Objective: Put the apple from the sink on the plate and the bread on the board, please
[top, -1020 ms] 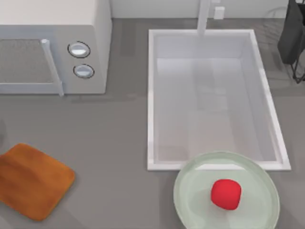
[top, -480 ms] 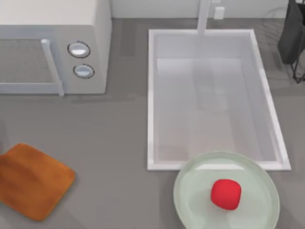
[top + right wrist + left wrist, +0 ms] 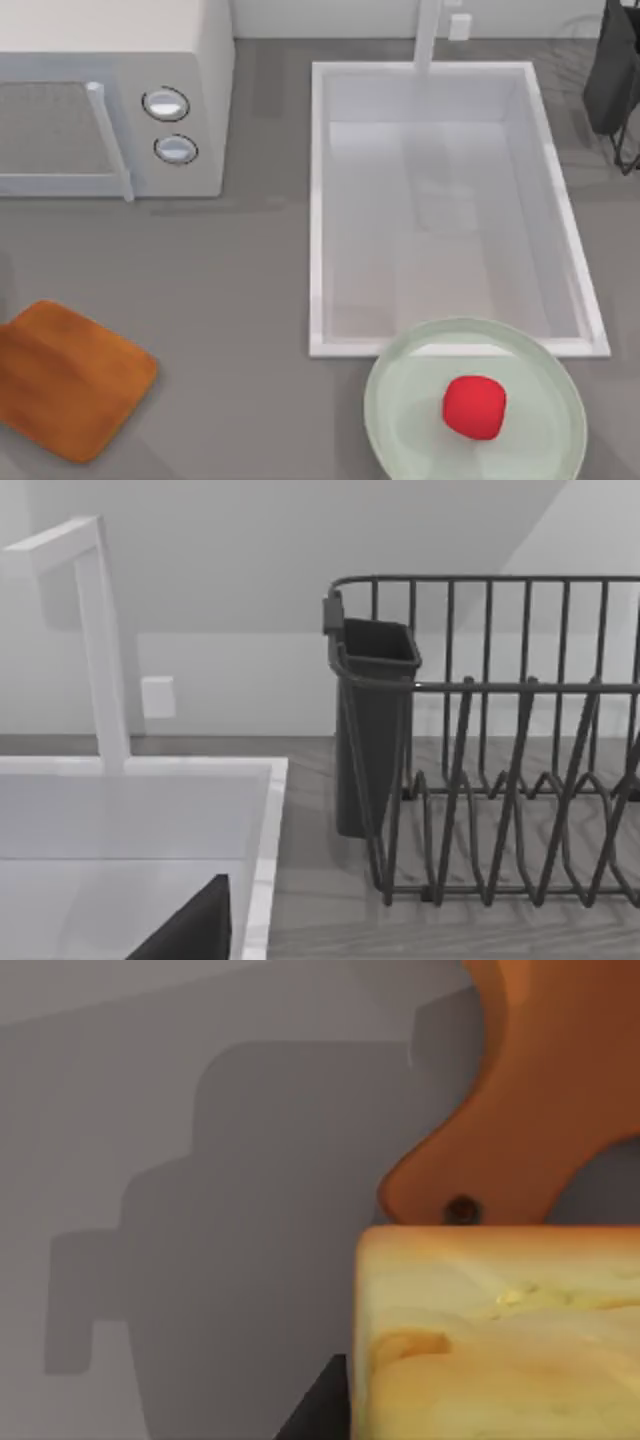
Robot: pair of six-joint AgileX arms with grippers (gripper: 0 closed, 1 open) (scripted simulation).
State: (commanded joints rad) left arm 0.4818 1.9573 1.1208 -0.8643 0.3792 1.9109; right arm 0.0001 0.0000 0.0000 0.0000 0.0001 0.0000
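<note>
The pale yellow bread (image 3: 500, 1340) with its orange-brown crust fills the near part of the left wrist view, held above the grey table. A dark part of my left gripper (image 3: 318, 1412) shows beside it, shut on the bread. Just beyond it lies the orange-brown board (image 3: 540, 1110), which in the top view sits at the table's front left (image 3: 65, 380). The red apple (image 3: 474, 406) rests on the pale green plate (image 3: 400, 400), which overlaps the front rim of the white sink (image 3: 316, 200). A dark edge of my right gripper (image 3: 195, 930) shows at the bottom of the right wrist view.
A white microwave (image 3: 110, 100) with two knobs stands at the back left. The faucet post (image 3: 428, 35) rises at the sink's back rim. A dark wire dish rack (image 3: 490, 780) with a cutlery cup (image 3: 372, 720) stands at the back right.
</note>
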